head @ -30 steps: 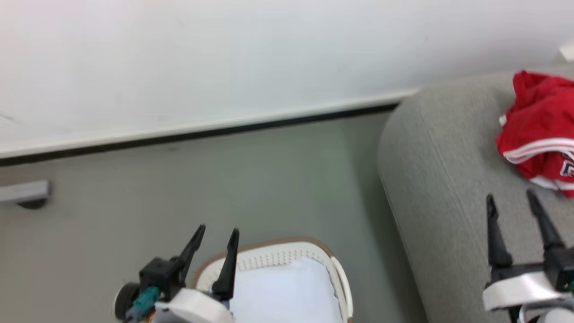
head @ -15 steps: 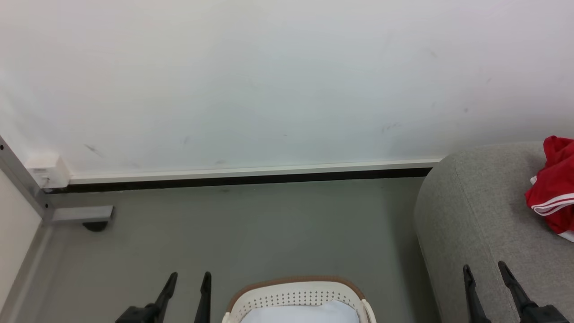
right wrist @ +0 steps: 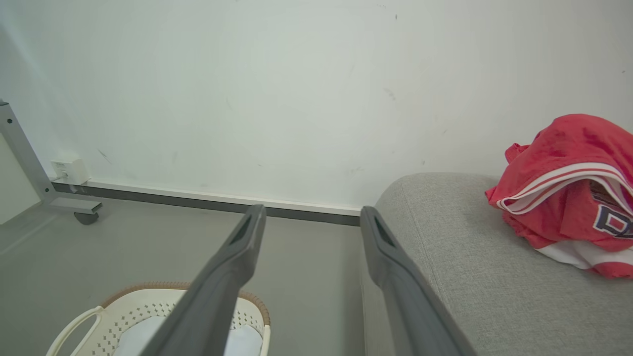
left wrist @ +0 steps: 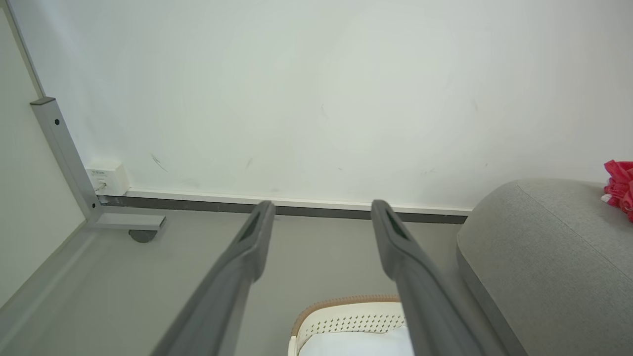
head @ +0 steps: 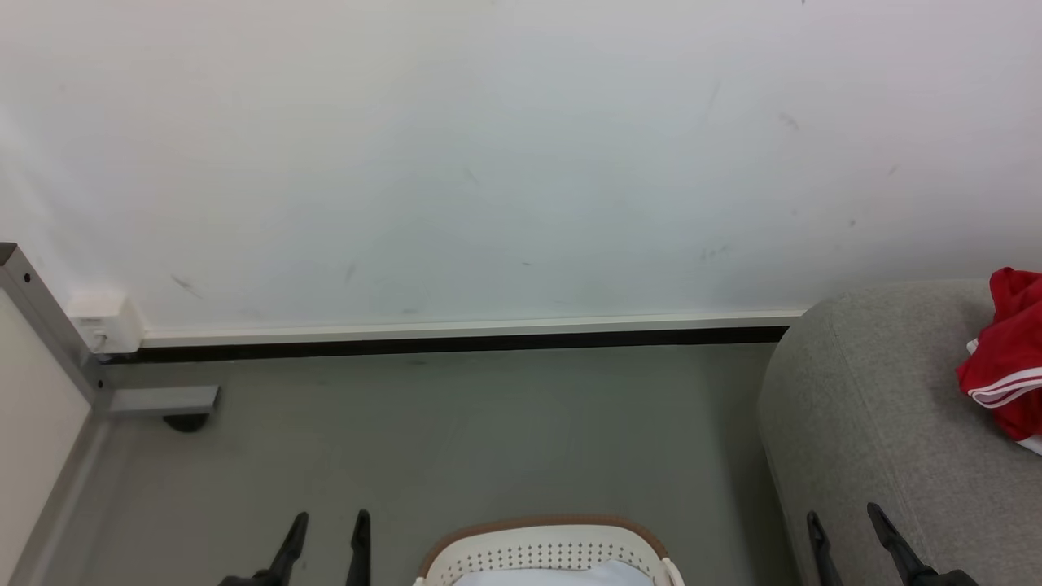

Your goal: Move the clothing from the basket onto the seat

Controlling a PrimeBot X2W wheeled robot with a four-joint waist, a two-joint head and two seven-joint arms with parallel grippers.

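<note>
The red clothing with white stripes lies crumpled on the grey seat at the right; the right wrist view shows the clothing piled on the seat. On the floor at bottom centre stands the white basket with its tan rim and pale lining inside; its rim also shows in both wrist views, the basket and the basket. My left gripper is open and empty, left of the basket. My right gripper is open and empty over the seat's near-left edge.
A white wall with a dark skirting strip runs behind the grey floor. At the left stands a grey metal frame leg with a caster and a small white wall box.
The head camera has tilted up and shifted, so basket, seat and both grippers sit lower in the picture. Both grippers stay open and empty.
</note>
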